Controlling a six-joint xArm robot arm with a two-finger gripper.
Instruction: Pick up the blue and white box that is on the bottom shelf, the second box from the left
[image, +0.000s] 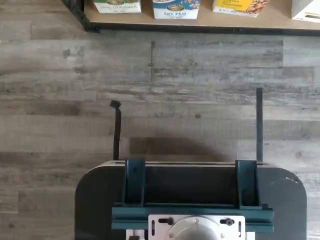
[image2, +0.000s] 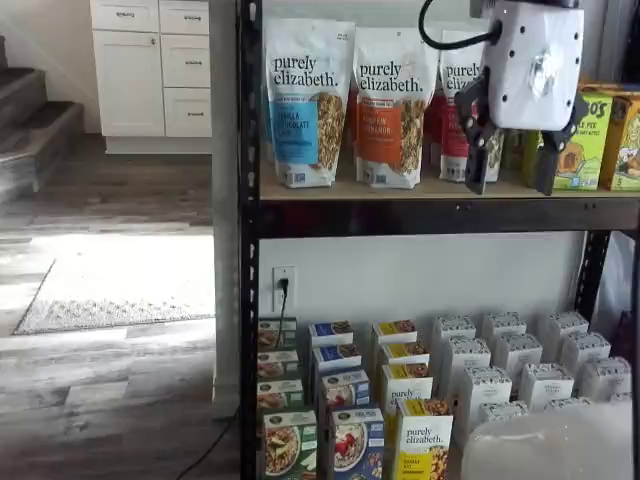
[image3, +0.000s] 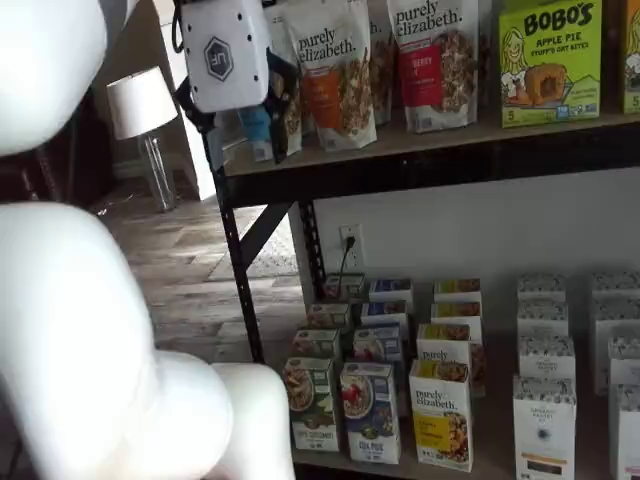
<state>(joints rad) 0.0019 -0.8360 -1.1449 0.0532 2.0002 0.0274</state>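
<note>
My gripper (image2: 512, 185) hangs high at upper-board level, fingers spread apart, grasping nothing. Bare floor (image: 200, 75) lies open before the bottom shelf (image: 240, 25) edge. The blue and white box (image3: 370, 412) stands front-row between the green box (image3: 310, 404) and yellow box (image3: 441, 414).

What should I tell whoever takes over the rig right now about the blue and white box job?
Hand: open, empty, hanging high in front of the upper shelf's granola bags in both shelf views.
Blue and white box: front of its row on the bottom shelf, between a green box and a yellow box, untouched.
Done: nothing yet; no approach made.
Left: bring the hand down to the bottom shelf, line it up on the box, close, lift it out.
</note>
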